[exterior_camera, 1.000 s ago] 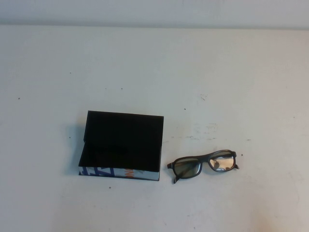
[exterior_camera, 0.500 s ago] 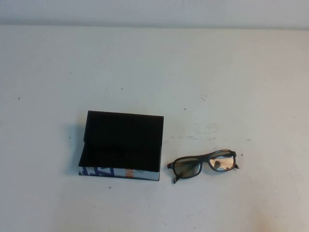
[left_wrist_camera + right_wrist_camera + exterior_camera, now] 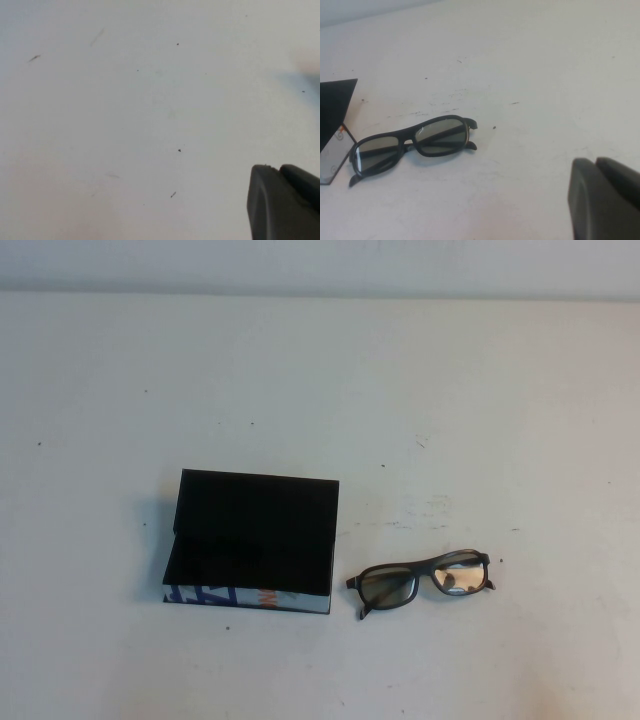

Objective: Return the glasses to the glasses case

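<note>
On the white table (image 3: 320, 370) I see the glasses (image 3: 421, 582) just right of the open glasses case (image 3: 252, 540), nothing between them; left gripper (image 3: 285, 200) and right gripper (image 3: 605, 197) hover apart, both shut and empty.

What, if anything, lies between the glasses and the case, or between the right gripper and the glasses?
Nothing visible: bare table separates the glasses from the open glasses case, and the right gripper from the glasses. The left gripper overlooks bare table.

A bare, scuffed white surface (image 3: 320, 390) against a plain pale wall suggests a robotics lab bench.
</note>
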You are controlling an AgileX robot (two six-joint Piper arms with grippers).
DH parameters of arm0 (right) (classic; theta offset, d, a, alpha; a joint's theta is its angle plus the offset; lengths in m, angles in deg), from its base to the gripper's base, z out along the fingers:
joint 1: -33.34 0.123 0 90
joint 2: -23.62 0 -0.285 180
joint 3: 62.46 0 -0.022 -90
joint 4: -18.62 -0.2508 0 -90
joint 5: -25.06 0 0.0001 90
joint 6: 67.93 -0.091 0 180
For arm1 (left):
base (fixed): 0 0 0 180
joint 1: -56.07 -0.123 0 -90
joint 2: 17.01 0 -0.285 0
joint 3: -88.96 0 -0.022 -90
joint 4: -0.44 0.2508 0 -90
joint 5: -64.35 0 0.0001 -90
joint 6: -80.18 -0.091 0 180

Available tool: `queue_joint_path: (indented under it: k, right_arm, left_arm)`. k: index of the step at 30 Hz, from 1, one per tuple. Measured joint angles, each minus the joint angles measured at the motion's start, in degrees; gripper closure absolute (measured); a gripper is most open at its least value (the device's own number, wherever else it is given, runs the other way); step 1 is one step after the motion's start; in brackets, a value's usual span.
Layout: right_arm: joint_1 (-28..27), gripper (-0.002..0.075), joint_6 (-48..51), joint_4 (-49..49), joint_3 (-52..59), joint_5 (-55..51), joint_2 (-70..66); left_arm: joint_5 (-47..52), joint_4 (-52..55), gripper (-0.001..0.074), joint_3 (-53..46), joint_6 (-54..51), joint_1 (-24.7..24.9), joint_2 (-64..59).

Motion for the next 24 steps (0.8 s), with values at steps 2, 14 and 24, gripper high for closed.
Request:
queue_joint_path:
  k: [2,14,24]
  right_arm:
    - [0.0,0.0737,0.0,0.0,0.0,0.0,0.0]
    - [0.0,0.0737,0.0,0.0,0.0,0.0,0.0]
    - [0.0,0.0737,0.0,-19.02,0.0,6.23,0.0]
  left_arm:
    - [0.0,0.0,0.0738,0.0,0.0,0.0,0.0]
    - [0.11,0.0,0.0738,0.0,0.0,0.0,0.0]
    - [0.11,0.0,0.0738,0.0,0.0,0.0,0.0]
